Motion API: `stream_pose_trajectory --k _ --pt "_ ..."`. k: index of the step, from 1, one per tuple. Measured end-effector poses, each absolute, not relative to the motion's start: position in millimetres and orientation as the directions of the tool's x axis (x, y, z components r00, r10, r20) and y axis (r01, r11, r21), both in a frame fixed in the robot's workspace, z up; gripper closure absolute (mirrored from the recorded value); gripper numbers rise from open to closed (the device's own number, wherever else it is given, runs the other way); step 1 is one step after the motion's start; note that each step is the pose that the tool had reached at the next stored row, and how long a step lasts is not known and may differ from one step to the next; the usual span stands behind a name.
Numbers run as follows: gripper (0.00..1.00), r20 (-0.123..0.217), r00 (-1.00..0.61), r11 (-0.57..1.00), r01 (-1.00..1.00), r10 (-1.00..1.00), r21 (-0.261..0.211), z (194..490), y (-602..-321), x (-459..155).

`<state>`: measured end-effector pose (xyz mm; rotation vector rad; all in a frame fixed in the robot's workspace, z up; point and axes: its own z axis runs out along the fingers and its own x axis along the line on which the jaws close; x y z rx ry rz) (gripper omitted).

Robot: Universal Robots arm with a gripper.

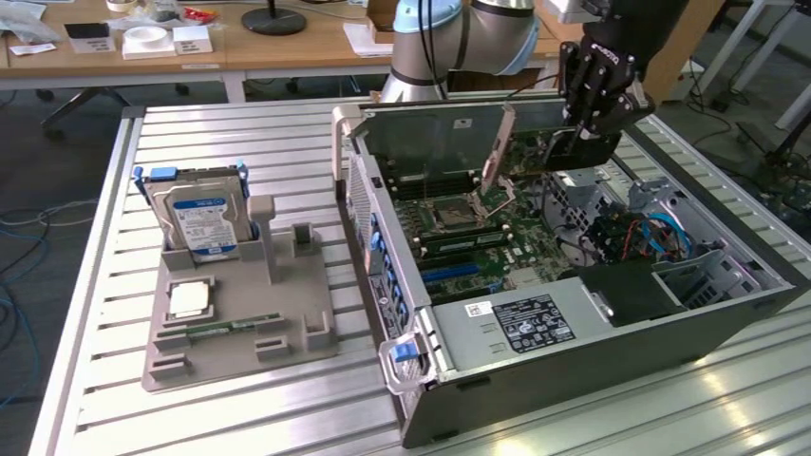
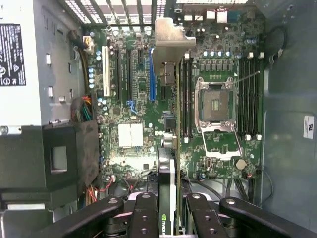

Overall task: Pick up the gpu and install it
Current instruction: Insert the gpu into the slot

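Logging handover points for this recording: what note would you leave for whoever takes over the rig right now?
Gripper: shut on the gpu.
Gpu: held on edge over the motherboard of the open computer case, bracket end away from the gripper.
Done: the gpu is picked up and brought over the case.
Left: the gpu is not yet seated in a slot.

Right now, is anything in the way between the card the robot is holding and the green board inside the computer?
Nothing visible is. The gripper holds the card on edge above the green board, with open air underneath. The long blue slot beside it lies bare; the cables sit off to the side.
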<state>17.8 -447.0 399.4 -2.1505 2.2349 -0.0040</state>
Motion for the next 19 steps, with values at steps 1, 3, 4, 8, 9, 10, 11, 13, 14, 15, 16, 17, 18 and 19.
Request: stream_pose_trajectory --k 1,3,4,8,9,10,11,13,14,15,16,17,18,19 --pt "0.73 -0.027 -0.045 0.046 -0.998 -0.999 -0.03 399 -447 18" --pt "0.73 -0.027 -0.047 0.048 -0.998 -0.999 -0.03 399 -447 18" --pt "0.73 -0.027 -0.047 0.048 -0.998 -0.999 -0.03 399 -447 17" --pt "0.73 -0.027 -0.049 0.05 -0.998 -0.998 -0.03 399 -447 12" --pt "0.73 -0.027 -0.05 0.05 -0.998 -0.998 -0.03 399 -447 10" --pt "0.73 -0.027 -0.05 0.051 -0.998 -0.998 -0.03 399 -447 8" --pt "0.73 -0.027 -0.051 0.052 -0.998 -0.998 -0.03 399 -447 6" --pt "0.73 -0.027 -0.054 0.055 -0.998 -0.998 -0.03 399 -447 1" --pt "0.73 -0.026 -0.055 0.056 -0.998 -0.998 -0.03 399 -447 -1" --pt "0.73 -0.026 -0.057 0.058 -0.998 -0.998 -0.03 398 -447 -4" --pt "0.73 -0.027 -0.057 0.058 -0.998 -0.998 -0.03 398 -447 -6" --pt "0.73 -0.027 -0.058 0.059 -0.998 -0.998 -0.03 398 -446 -7" --pt "0.73 -0.027 -0.058 0.059 -0.998 -0.998 -0.03 398 -446 -8" --pt "0.73 -0.027 -0.058 0.059 -0.998 -0.998 -0.03 397 -446 -8"
